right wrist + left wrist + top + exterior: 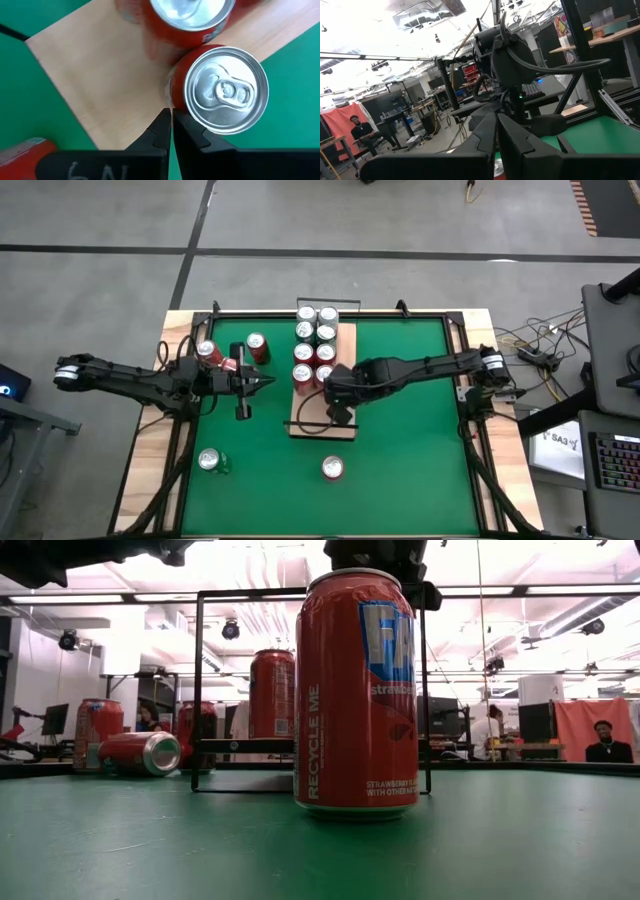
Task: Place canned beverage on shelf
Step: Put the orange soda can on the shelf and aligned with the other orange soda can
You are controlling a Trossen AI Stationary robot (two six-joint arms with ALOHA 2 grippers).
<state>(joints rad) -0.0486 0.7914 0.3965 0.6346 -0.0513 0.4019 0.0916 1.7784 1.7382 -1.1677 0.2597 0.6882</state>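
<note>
The shelf [308, 418] is a pale wood board with black end rails, lying mid-table on the green mat. Several red and green cans [315, 340] stand on its far part. My right gripper [171, 125] is shut and slants down over the shelf's near part [100, 75], its tips beside an upright red can [226, 90] that stands at the board's edge. My left gripper [266, 383] is shut, clear of everything above the mat left of the shelf. A red can [355, 690] stands on the mat near the front edge. My right gripper's shut fingertips [165, 117] stand next to the upper side [172, 95] of the upright red can, slanting down from above. I cannot tell whether they touch it. The can stands on its base at the board's edge.
Loose cans stand or lie on the mat: an upright red one [257, 347], a red one on its side [212, 355] at the far left, and a green one [212, 461] at the near left. Open mat lies to the right of the shelf.
</note>
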